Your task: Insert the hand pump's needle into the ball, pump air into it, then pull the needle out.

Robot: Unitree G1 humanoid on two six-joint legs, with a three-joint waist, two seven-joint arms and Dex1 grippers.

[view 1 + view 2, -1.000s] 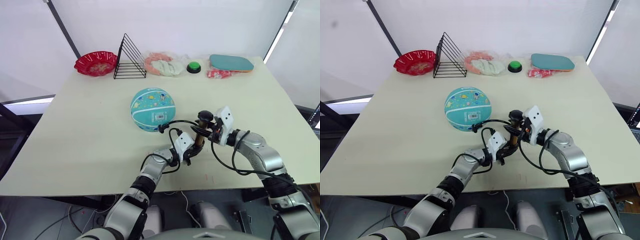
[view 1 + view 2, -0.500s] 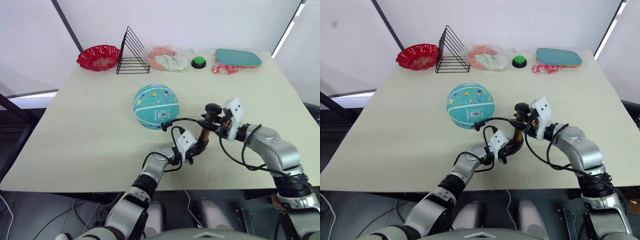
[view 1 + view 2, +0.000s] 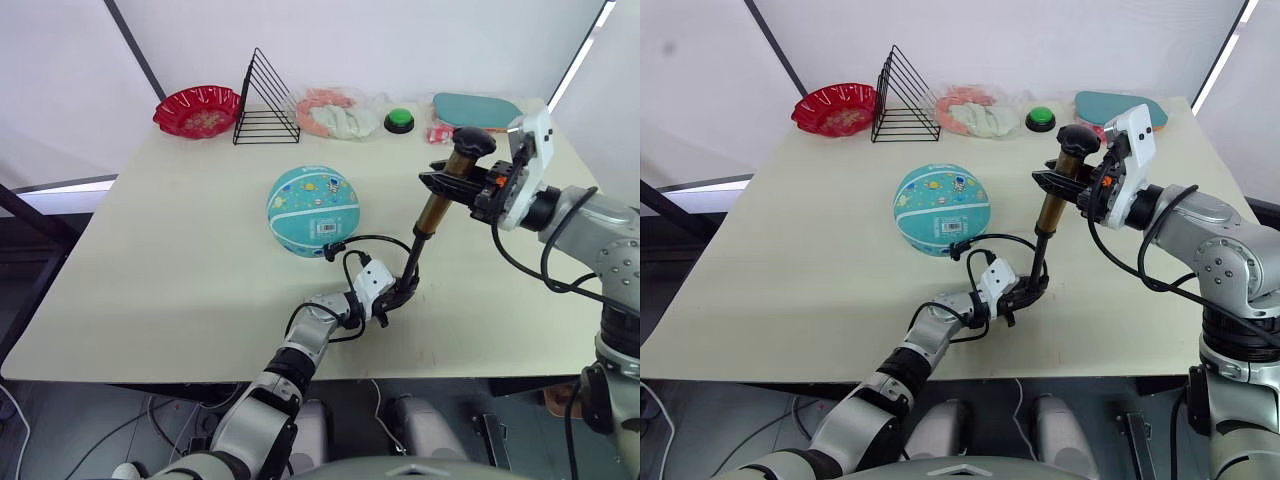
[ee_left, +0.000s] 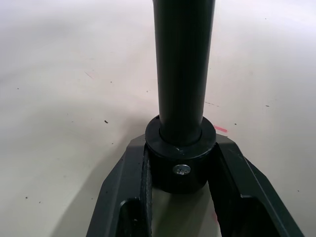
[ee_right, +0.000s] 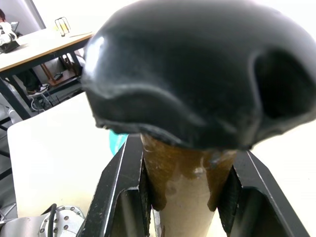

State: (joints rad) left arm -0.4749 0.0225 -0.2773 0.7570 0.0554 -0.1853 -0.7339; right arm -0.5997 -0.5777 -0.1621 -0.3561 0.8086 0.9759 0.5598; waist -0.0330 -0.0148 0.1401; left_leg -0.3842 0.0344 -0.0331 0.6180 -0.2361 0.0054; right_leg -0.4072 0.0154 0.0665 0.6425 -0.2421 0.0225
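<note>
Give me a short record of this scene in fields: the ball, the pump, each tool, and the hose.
ball: teal ball resting on the table
hand pump: hand pump extended, tilted
left tool: left tool clamps the pump's black bottom cap
right tool: right tool grips the amber barrel just under the handle
hose: thin black hose curves to the ball's near side; needle too small to see

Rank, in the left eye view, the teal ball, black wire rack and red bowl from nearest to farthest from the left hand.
1. Teal rubber ball, just beyond the left hand, mid-table.
2. Black wire rack, at the far edge.
3. Red scalloped bowl, far edge, left of the rack.
</note>
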